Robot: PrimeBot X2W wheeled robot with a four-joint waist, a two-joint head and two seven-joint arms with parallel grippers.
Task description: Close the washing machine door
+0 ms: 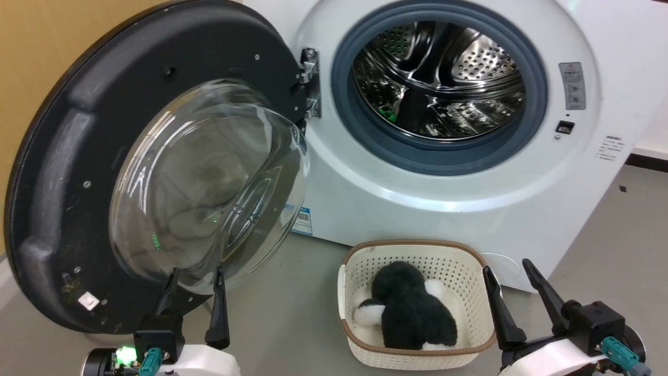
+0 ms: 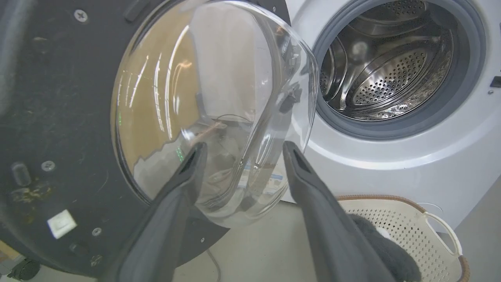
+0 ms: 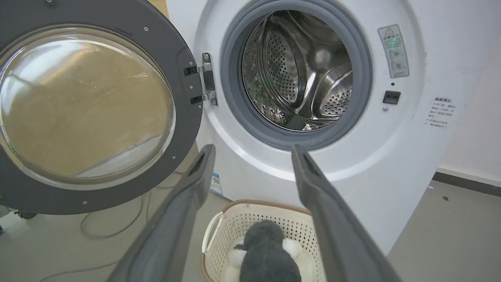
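Note:
The washing machine door (image 1: 57, 172) stands swung wide open on the left, black-rimmed, its clear glass bowl (image 1: 209, 183) bulging toward me, hung on a metal hinge (image 1: 310, 81). The white washing machine (image 1: 443, 172) shows its grey gasket and steel drum (image 1: 438, 78). My left gripper (image 1: 195, 279) is open just below the glass bowl; in the left wrist view its fingertips (image 2: 195, 154) lie against the bowl's lower part (image 2: 219, 117). My right gripper (image 1: 509, 274) is open at the lower right, beside the basket, holding nothing. The right wrist view shows the door (image 3: 184, 43) and drum (image 3: 297, 70).
A cream perforated basket (image 1: 469, 334) with a brown rim sits on the grey floor before the machine, holding a dark and white plush toy (image 1: 409, 313). A yellow wall (image 1: 47, 47) stands behind the door. Cables (image 3: 113, 231) lie on the floor under the door.

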